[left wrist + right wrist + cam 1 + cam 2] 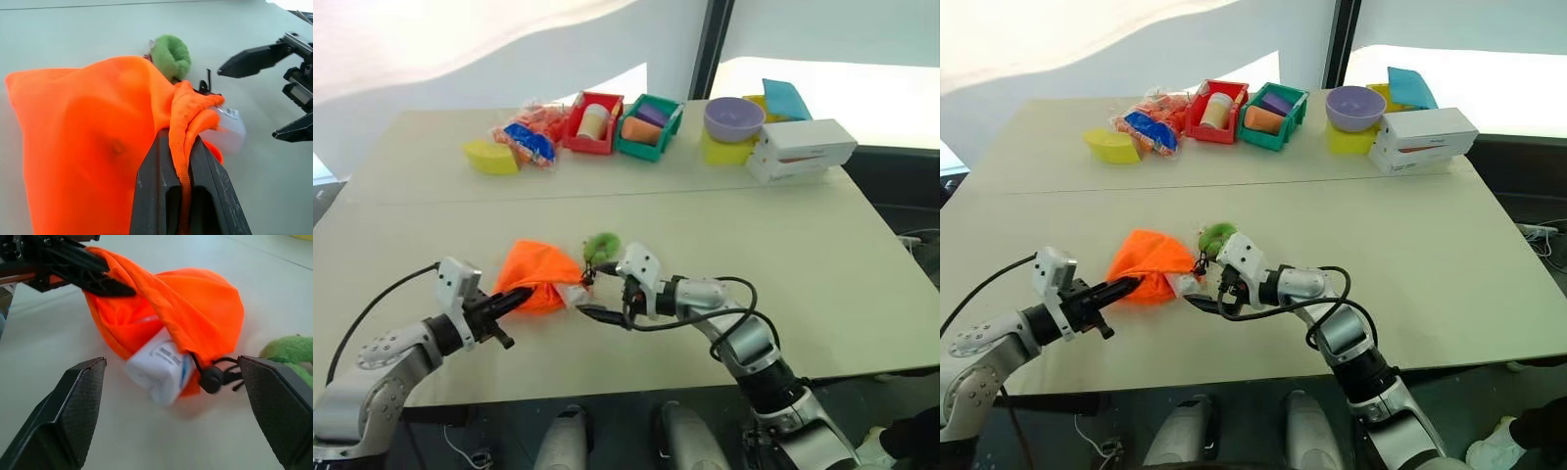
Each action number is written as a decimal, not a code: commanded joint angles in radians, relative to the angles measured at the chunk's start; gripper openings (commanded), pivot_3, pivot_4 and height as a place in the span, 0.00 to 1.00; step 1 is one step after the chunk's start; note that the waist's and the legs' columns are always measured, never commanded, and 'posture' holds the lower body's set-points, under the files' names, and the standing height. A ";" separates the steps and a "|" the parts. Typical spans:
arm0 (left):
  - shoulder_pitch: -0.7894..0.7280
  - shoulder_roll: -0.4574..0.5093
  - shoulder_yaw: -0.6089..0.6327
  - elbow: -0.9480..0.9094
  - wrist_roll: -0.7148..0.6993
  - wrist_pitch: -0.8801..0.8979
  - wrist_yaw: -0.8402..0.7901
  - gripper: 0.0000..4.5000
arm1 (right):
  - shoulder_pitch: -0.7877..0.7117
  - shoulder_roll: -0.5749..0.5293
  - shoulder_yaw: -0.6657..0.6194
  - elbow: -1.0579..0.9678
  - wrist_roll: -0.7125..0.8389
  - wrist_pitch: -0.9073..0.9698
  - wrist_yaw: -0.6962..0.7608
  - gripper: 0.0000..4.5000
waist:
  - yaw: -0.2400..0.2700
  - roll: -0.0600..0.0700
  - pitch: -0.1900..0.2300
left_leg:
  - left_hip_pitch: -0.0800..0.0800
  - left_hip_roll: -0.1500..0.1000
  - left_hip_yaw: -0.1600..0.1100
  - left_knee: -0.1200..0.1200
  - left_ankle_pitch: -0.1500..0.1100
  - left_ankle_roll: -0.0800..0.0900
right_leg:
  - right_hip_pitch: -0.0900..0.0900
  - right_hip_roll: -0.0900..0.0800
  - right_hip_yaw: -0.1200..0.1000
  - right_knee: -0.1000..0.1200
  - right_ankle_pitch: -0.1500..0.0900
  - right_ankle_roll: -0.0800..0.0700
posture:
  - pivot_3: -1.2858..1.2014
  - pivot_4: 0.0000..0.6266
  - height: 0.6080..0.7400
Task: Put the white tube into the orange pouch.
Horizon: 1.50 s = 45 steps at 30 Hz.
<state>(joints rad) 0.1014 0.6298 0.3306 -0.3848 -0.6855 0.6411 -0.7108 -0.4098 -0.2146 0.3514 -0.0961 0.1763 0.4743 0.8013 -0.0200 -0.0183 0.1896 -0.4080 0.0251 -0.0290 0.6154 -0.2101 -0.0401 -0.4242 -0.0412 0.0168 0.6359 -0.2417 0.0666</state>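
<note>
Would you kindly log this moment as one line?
left gripper: shut on pouch rim | right gripper: open, empty, facing pouch mouth | tube: partly inside, end sticking out

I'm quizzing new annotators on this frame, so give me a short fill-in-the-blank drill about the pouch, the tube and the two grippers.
1. The left gripper is shut on the rim of the ____ pouch.
2. The white tube sticks partway out of the pouch's ____.
3. The right gripper is ____, holding nothing.
4. The fuzzy ring on the cord is ____.

Missing words: orange; mouth; open; green
</note>
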 commanded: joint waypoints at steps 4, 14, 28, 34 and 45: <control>0.002 0.034 0.060 0.031 0.001 -0.025 -0.019 0.00 | -0.018 0.005 -0.022 -0.026 0.001 -0.024 -0.040 0.20 | 0.000 0.000 0.000 | 0.000 0.000 0.000 0.000 0.000 0.000 | 0.000 0.000 0.000 0.000 0.000 0.000 | 0.52 0.24 1.00; -0.009 0.023 0.041 -0.003 -0.021 -0.003 -0.008 0.00 | -0.008 -0.020 0.047 -0.074 0.026 -0.002 0.035 0.00 | 0.001 0.000 0.000 | 0.000 0.000 0.000 0.000 0.000 0.000 | 0.000 0.000 0.000 0.000 0.000 0.000 | 0.52 0.24 1.00; 0.000 0.035 0.029 -0.134 -0.114 0.096 0.008 0.00 | -0.096 0.122 0.109 0.068 -0.031 0.033 -0.071 0.00 | -0.001 -0.001 0.000 | 0.000 0.001 0.000 0.000 0.000 0.000 | 0.000 0.000 0.000 0.000 0.000 -0.001 | 0.52 0.24 1.00; 0.017 0.036 0.026 -0.135 -0.109 0.087 0.016 0.00 | -0.118 0.167 0.118 0.115 -0.056 -0.012 -0.098 0.00 | 0.002 -0.001 -0.001 | 0.000 0.001 0.000 0.000 0.000 0.000 | 0.000 0.000 0.000 0.000 0.000 -0.001 | 0.52 0.24 1.00; 0.084 0.084 0.017 -0.105 -0.059 0.043 -0.050 0.00 | -0.043 -0.035 0.046 -0.088 0.026 -0.030 0.049 0.00 | 0.001 -0.001 0.000 | 0.000 0.001 0.001 0.000 0.000 0.000 | -0.001 0.000 0.000 -0.001 0.000 -0.001 | 0.52 0.24 1.00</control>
<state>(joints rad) 0.1732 0.6954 0.3399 -0.4765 -0.7567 0.7092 -0.7324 -0.4488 -0.2464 0.4193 -0.1236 0.1799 0.4717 0.8364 -0.0194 -0.0192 0.1892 -0.4081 0.0257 -0.0285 0.6151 -0.2101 -0.0402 -0.4248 -0.0411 0.0171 0.6352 -0.2417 0.0659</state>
